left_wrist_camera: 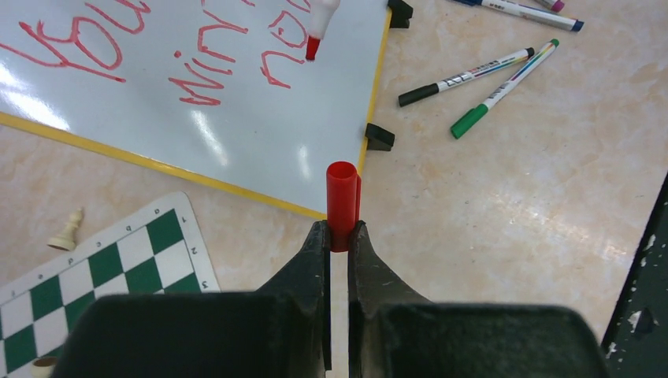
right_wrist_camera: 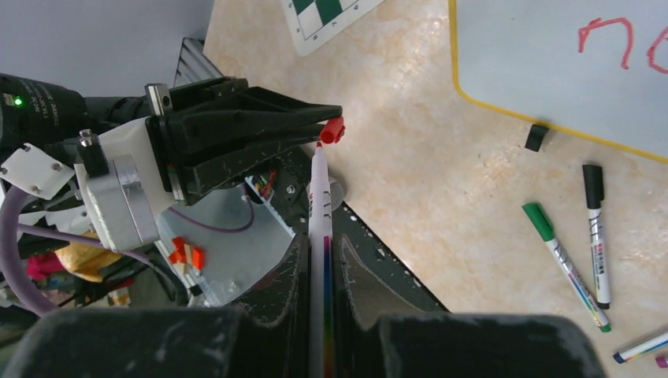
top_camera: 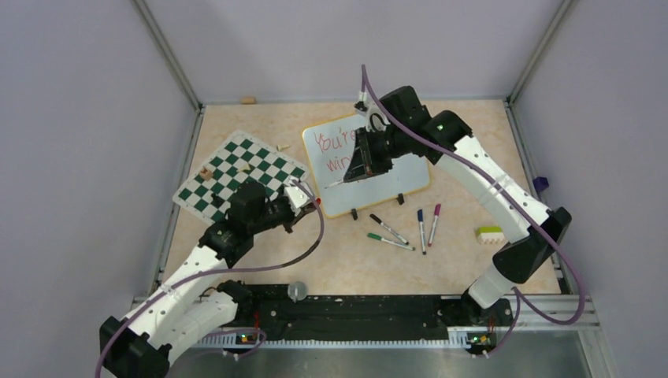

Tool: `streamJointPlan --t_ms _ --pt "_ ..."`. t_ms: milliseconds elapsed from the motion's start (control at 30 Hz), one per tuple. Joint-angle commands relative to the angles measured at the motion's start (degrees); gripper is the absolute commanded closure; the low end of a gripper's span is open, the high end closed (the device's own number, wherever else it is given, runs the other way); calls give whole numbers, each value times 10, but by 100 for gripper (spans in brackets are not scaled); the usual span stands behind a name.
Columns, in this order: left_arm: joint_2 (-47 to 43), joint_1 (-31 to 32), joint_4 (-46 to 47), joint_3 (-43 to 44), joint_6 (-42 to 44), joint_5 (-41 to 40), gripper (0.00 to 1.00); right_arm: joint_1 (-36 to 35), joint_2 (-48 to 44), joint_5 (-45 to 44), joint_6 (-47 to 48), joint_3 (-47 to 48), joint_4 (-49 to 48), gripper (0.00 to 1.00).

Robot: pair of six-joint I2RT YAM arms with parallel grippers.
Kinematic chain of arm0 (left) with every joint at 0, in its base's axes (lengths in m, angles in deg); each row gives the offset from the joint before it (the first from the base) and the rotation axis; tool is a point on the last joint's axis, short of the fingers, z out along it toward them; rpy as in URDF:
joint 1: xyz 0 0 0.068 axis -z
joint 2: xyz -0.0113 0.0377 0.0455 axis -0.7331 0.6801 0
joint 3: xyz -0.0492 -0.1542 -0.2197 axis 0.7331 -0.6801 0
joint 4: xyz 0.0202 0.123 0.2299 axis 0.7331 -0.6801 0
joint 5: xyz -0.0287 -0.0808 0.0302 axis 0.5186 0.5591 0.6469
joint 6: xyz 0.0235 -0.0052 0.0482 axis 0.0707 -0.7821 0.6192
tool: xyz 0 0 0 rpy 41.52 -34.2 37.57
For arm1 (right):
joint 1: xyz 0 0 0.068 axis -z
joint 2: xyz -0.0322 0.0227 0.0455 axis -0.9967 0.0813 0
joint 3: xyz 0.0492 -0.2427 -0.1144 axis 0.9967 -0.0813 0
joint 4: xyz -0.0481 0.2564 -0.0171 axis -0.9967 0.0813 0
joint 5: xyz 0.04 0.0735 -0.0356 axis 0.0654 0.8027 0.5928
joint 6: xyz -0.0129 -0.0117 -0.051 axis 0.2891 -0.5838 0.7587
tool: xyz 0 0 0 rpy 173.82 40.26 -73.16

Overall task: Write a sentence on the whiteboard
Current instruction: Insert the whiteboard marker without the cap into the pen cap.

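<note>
Left gripper [left_wrist_camera: 340,233] — cap [left_wrist_camera: 342,193] (pinched), marker [left_wrist_camera: 320,22], whiteboard [left_wrist_camera: 260,134]

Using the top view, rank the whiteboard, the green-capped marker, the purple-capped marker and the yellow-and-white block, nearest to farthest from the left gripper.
From the left gripper, shut on a red pen cap:
1. Glossy white whiteboard with yellow frame, its corner just beside the gripper.
2. Green-capped marker, on the table to the right.
3. Purple-capped marker, further right.
4. Yellow-and-white plastic block, far right.
</note>
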Motion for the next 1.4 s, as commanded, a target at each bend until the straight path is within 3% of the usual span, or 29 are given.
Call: streamJointPlan --t_ms 0,433,1367 --pt "15 1 21 34 81 17 100 -7 16 51 -3 53 31 100" --pt "17 1 71 23 55 46 100 -16 36 43 2 50 45 100" --pt "8 1 75 30 48 84 100 -16 31 18 10 41 40 100"
